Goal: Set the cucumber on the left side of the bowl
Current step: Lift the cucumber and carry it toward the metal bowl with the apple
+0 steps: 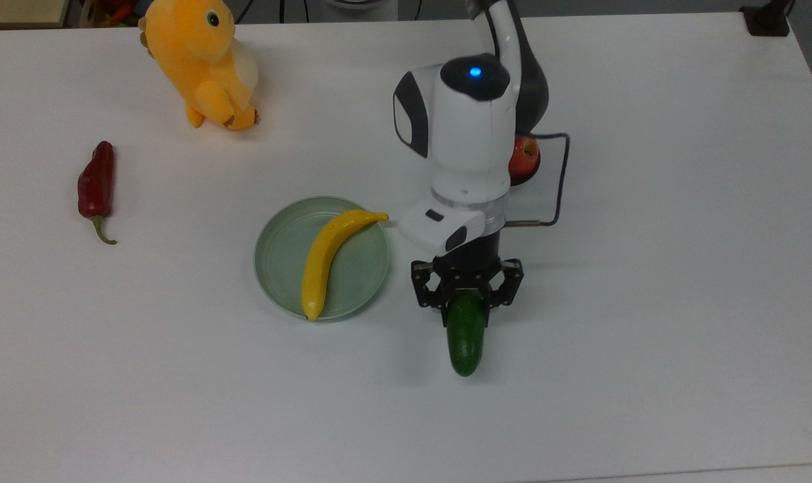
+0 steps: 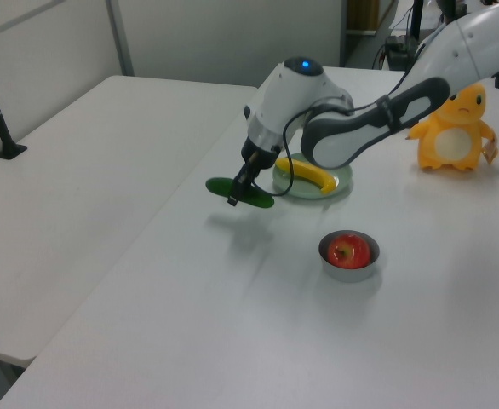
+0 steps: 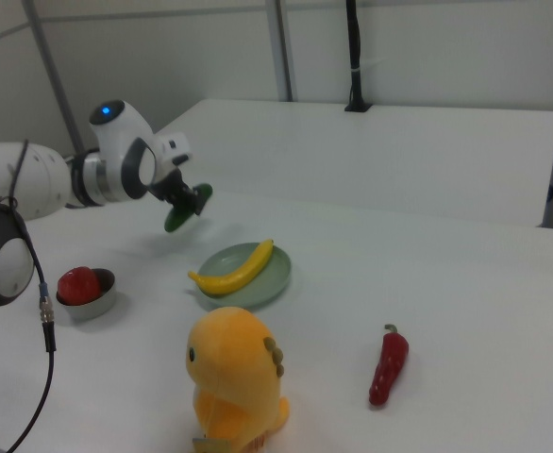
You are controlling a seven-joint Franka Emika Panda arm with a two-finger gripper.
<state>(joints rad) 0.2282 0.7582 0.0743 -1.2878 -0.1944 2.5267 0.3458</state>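
Cucumber (image 1: 466,339) is clamped near its middle btwn the two fingers of the gripper (image 1: 466,295), which are closed onto its sides; in the left view the cucumber (image 2: 240,192) hangs roughly level and clear of the table (image 2: 190,324), w/ its shadow on the surface below. In the right view it (image 3: 186,208) tilts a bit, one end lower, gripper (image 3: 184,199) near its middle. In the top view the cucumber's visible end points toward the bottom edge, just beside the pale green plate (image 1: 278,268) on the top view's right; a yellow banana (image 1: 329,258) lies across that plate. The bowl (image 2: 349,252), grey metal w/ a red apple (image 2: 348,251) inside, sits on the table well apart from the cucumber, toward the left view's lower right; in the top view the bowl (image 1: 529,176) is mostly hidden behind the arm. Further out: dark red chilli (image 1: 96,184) at the top view's left, orange plush toy (image 1: 201,60) upper right of it.
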